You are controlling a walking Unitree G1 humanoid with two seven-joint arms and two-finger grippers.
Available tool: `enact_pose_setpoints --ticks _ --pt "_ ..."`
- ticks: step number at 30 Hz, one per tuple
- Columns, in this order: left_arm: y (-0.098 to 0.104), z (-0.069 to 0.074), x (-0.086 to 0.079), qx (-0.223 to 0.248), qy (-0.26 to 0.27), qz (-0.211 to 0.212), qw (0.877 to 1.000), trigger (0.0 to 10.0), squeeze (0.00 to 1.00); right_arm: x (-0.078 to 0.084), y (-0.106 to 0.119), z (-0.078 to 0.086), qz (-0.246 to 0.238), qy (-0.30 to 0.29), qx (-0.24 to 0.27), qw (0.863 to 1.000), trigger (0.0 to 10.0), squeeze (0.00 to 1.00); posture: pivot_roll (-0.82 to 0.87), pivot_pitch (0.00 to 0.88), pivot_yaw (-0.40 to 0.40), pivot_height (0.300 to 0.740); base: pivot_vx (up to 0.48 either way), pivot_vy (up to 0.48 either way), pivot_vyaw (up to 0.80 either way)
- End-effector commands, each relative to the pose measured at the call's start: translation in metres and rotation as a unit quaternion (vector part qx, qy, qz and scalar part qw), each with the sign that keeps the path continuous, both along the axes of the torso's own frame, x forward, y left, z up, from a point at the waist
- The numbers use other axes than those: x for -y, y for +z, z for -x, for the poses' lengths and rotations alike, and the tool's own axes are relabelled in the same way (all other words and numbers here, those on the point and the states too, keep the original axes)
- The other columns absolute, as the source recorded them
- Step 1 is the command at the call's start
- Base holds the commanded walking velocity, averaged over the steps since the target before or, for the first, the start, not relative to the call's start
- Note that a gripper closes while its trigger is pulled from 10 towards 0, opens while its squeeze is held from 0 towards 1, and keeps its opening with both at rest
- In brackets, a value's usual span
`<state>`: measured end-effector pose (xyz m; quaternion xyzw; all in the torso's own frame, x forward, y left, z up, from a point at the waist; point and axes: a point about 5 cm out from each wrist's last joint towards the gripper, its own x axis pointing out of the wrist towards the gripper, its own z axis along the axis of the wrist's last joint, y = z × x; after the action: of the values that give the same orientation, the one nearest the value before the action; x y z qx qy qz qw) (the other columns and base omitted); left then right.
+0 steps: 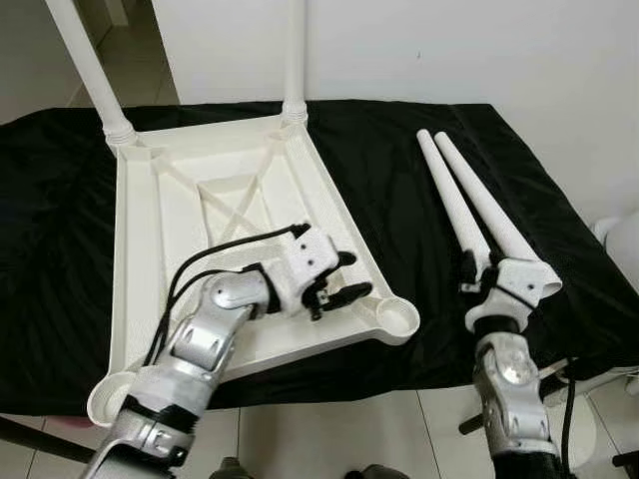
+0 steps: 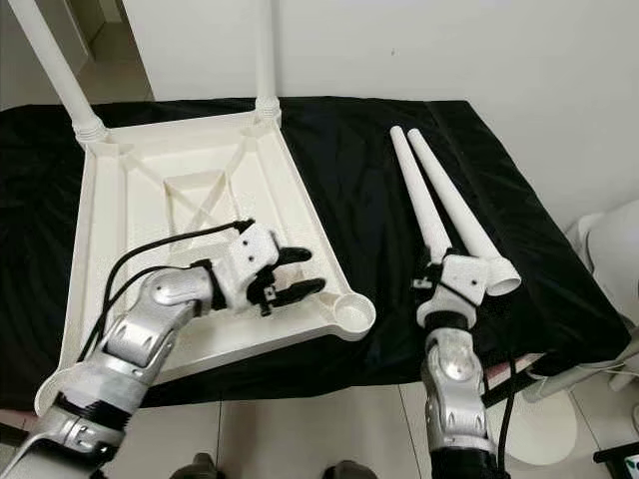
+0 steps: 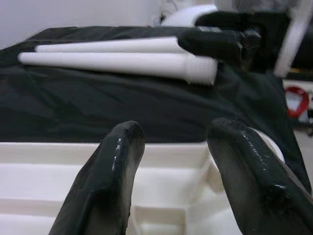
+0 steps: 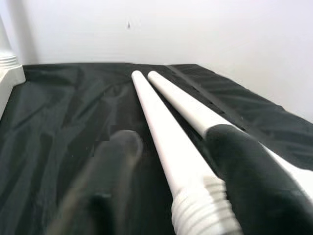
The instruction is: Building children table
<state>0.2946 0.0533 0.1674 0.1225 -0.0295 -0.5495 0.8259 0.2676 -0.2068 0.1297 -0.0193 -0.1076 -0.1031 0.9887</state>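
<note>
Over the tabletop (image 1: 150,259), left pincer (image 1: 344,277) hovers open.

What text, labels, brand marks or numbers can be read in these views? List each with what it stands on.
There is none to read. The white tabletop, the two loose legs, the two screwed-in legs, the black cloth, the left gripper and the right gripper show no print. A red ring-shaped thing in the left wrist view is too blurred to tell whether it bears a sign.
</note>
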Motion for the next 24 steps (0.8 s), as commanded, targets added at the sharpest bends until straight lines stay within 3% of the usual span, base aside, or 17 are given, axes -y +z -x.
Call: enact_pose_setpoints --ticks 1,2,3,12,19,20,21,22,24 --pt "0.003 -0.007 -0.003 -0.003 0.057 0.012 0.998 10.0 0.0 0.003 0.003 0.0 -0.011 -0.001 0.008 1.0 10.0 0.77 0.05 0.004 -0.006 0.74 0.0 0.0 0.0" --pt "0.003 -0.007 -0.003 -0.003 0.057 0.012 0.998 10.0 0.0 0.003 0.003 0.0 -0.011 -0.001 0.008 1.0 10.0 0.77 0.05 0.004 -0.006 0.74 0.0 0.0 0.0" --pt "0.006 -0.01 0.001 -0.011 0.062 0.016 0.998 10.0 0.0 0.006 0.005 -0.001 -0.012 -0.01 0.012 1.0 10.0 1.0 0.04 0.003 -0.011 0.74 0.0 0.0 0.0" --pt "0.019 -0.014 0.026 -0.023 0.071 0.064 0.995 10.0 0.0 0.02 0.007 -0.006 -0.005 -0.044 -0.006 0.999 10.0 1.0 -0.01 0.001 -0.012 0.74 0.0 0.0 0.0" --pt "0.023 -0.02 0.037 -0.025 0.078 0.061 0.995 10.0 0.0 0.035 0.004 -0.01 0.008 -0.062 -0.037 0.997 10.0 1.0 -0.02 0.0 0.0 0.74 0.0 0.0 0.0" --pt "0.025 -0.02 0.037 -0.022 0.076 0.059 0.995 10.0 0.0 0.038 0.001 -0.01 0.011 -0.064 -0.044 0.997 10.0 0.11 -0.02 0.0 0.0 0.74 0.0 0.0 0.0" --pt "0.025 -0.02 0.037 -0.019 0.075 0.056 0.995 10.0 0.0 0.04 0.0 -0.01 0.013 -0.065 -0.049 0.997 10.0 0.11 -0.02 0.0 0.0 0.74 0.0 0.0 0.0" --pt "0.027 -0.02 0.037 -0.014 0.075 0.057 0.995 10.0 0.0 0.041 -0.002 -0.01 0.011 -0.063 -0.055 0.996 10.0 0.0 -0.01 0.0 0.005 0.74 0.0 0.0 0.0" --pt "0.031 -0.022 0.037 -0.004 0.08 0.059 0.995 10.0 0.0 0.043 -0.005 -0.012 0.006 -0.054 -0.063 0.997 10.0 0.0 -0.01 0.0 0.006 0.74 0.0 0.0 0.0"
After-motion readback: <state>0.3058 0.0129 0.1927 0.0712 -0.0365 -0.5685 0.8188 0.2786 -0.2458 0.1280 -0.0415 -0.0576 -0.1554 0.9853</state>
